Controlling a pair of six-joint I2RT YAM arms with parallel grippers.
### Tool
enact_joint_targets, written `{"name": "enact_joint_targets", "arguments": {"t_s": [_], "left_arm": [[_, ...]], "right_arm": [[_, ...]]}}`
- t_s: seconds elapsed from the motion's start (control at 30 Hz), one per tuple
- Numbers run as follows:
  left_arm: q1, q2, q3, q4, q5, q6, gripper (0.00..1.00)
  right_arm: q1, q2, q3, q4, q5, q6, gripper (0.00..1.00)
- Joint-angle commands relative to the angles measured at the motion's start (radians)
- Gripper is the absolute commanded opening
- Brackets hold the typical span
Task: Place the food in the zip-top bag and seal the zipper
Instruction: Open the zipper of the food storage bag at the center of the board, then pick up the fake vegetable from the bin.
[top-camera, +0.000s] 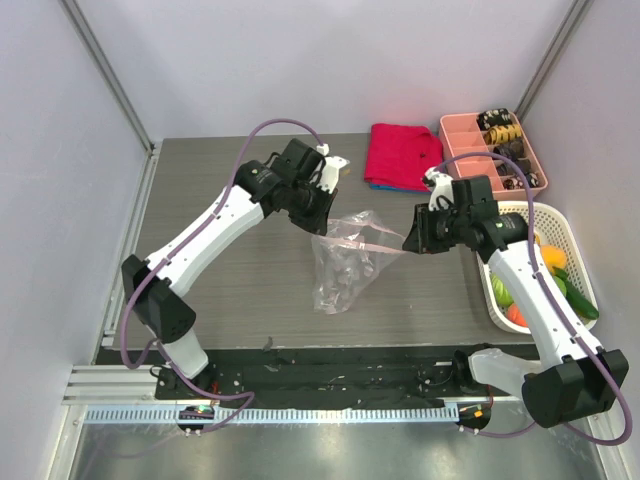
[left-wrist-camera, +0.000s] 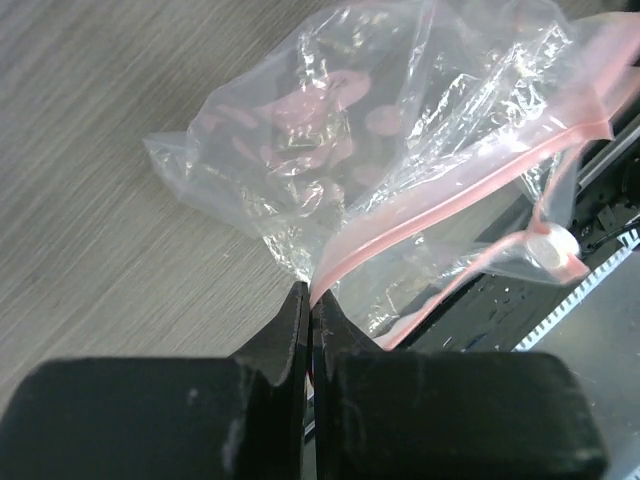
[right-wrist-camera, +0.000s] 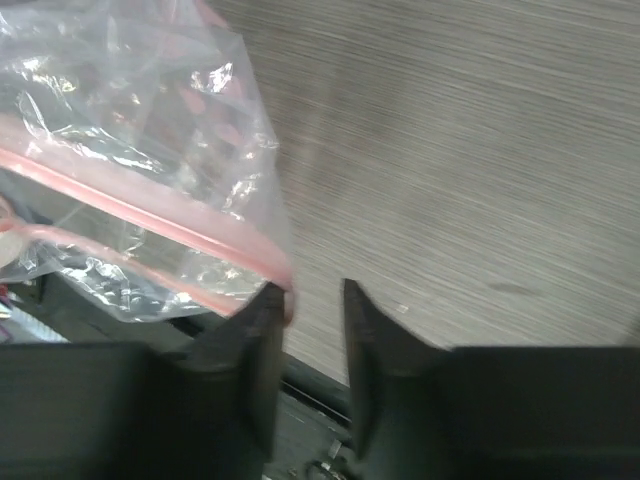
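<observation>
The clear zip-top bag with pink dots hangs crumpled over the middle of the table, and I see no food in it. My left gripper is shut on one end of the pink zipper, pinched at my fingertips. A white slider sits on the strip. My right gripper is open; the zipper's other end touches the tip of its left finger, not between the jaws. The toy food lies in the white basket at the right.
A folded red cloth lies at the back. A pink compartment tray with small items stands at the back right. The black base rail runs along the near edge. Grey walls enclose the table.
</observation>
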Motion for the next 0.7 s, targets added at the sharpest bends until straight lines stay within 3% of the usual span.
{"name": "enact_joint_targets", "arguments": {"t_s": [0.0,0.1,0.27,0.33,0.67], "left_arm": [[0.004,0.029,0.041,0.039,0.009,-0.046,0.0],[0.004,0.058,0.071,0.035,0.02,-0.048,0.0],[0.002,0.067,0.071,0.032,0.024,-0.045,0.0],[0.004,0.066,0.063,0.033,0.034,-0.043,0.0],[0.002,0.061,0.063,0.035,0.041,-0.039,0.0]], "right_arm": [[-0.119,-0.051,0.092,-0.116,-0.054,-0.166,0.47],[-0.139,-0.061,0.141,-0.17,-0.066,-0.213,0.64],[-0.151,-0.061,0.247,-0.286,-0.011,-0.263,0.83],[-0.166,-0.049,0.276,-0.333,0.013,-0.299,0.99],[-0.496,0.096,0.463,-0.578,0.027,-0.589,1.0]]}}
